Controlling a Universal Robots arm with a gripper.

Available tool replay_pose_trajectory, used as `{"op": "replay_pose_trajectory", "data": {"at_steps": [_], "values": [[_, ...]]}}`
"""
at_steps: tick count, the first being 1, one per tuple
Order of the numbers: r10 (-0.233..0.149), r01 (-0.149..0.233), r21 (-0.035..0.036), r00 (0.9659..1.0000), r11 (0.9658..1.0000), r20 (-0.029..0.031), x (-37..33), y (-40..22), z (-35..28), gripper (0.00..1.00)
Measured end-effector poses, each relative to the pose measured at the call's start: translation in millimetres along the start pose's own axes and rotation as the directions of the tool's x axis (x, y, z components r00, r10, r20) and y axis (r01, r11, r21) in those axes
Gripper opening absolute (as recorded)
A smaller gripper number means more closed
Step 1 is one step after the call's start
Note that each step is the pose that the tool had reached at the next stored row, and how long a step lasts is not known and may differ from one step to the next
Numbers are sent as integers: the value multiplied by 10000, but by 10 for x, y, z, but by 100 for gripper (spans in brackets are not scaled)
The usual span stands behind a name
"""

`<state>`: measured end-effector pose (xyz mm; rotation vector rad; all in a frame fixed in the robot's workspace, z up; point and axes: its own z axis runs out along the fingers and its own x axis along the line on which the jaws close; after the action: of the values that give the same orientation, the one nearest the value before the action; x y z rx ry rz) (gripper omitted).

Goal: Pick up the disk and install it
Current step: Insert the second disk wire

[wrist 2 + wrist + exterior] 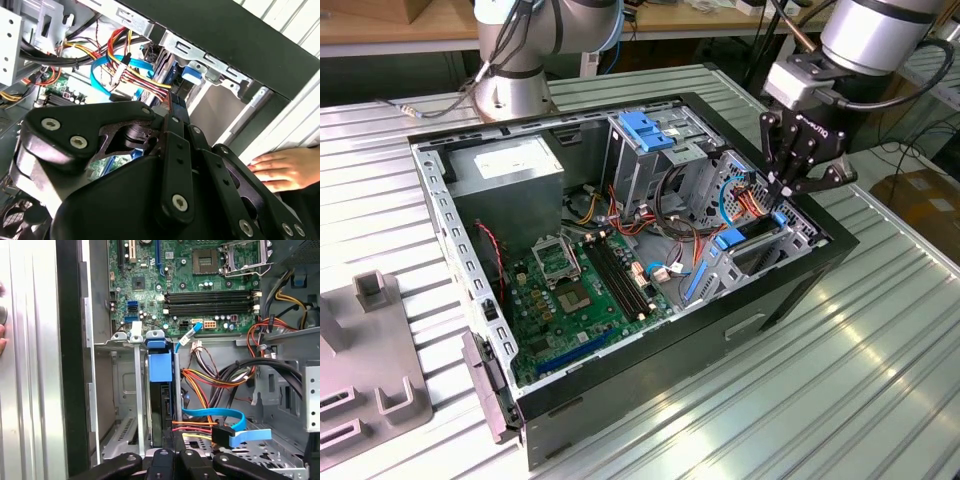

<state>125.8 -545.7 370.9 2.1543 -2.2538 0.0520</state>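
1. An open computer case (620, 350) lies on its side on the ribbed metal table (880, 330); the green motherboard (575, 290) faces up inside it.
2. The gripper (786, 190) hangs over the corner of the case on the exterior view's right, its tips down among the bundled cables (745, 200).
3. In the first wrist view the disk (161, 410) stands on edge in a narrow bay of the case, directly beyond the gripper's tips (172, 452); its blue carrier end (160, 362) faces the motherboard side.
4. The jaws look drawn close together, their black fingers (162, 460) meeting at the near edge of the disk; I cannot tell whether they pinch it or merely touch it.
5. A blue flat data cable (220, 417) and red, yellow and orange wires (200, 382) run just beside the disk.
6. A grey power-supply box (505, 165) sits in the far corner; a metal drive cage with a blue handle (645, 130) stands near the middle.
7. A person's hand (280, 170) rests on the table just outside the case wall in the second wrist view.
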Motion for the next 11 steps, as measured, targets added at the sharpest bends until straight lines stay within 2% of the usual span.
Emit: {"op": "replay_pose_trajectory", "data": {"at_steps": [4,7,11], "values": [[0,0,0,10000,10000,1,5,-1,-138,10],[0,0,-10,10000,10000,20,5,18,-143,10],[0,0,-18,10000,10000,49,5,98,-145,10]]}}
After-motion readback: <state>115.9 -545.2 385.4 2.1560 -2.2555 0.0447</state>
